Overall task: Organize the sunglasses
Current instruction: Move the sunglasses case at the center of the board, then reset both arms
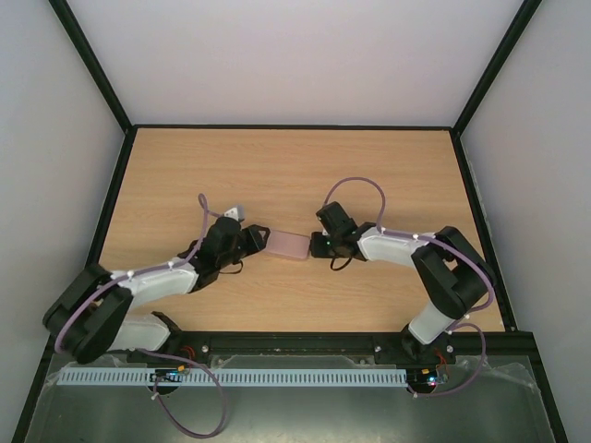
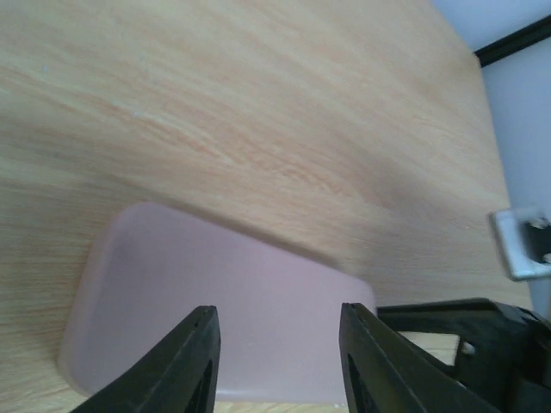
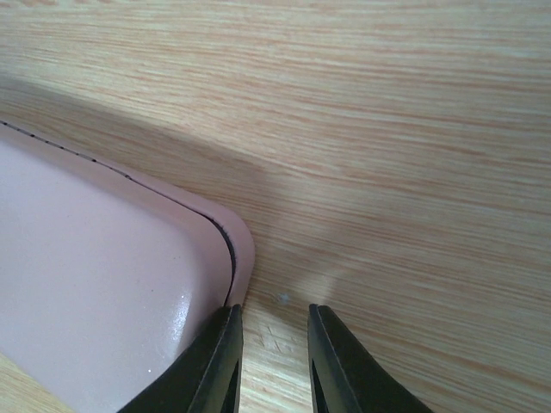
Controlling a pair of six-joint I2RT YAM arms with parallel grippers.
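Wooden table (image 1: 277, 166) boards showed in all three views, and on them lay a closed pink case (image 1: 288, 245). The sunglasses were not visible anywhere; probably they were already inside the case, but this could not be confirmed. The left gripper (image 2: 277, 314) hovered at one end of the case, its fingers apart and holding nothing. The right gripper (image 3: 274, 310) stood just beside the opposite corner of the case, its fingers only narrowly apart with bare wood between them. The closing step seemed finished; the next move probably called for both arms to draw away from the case without pushing it.
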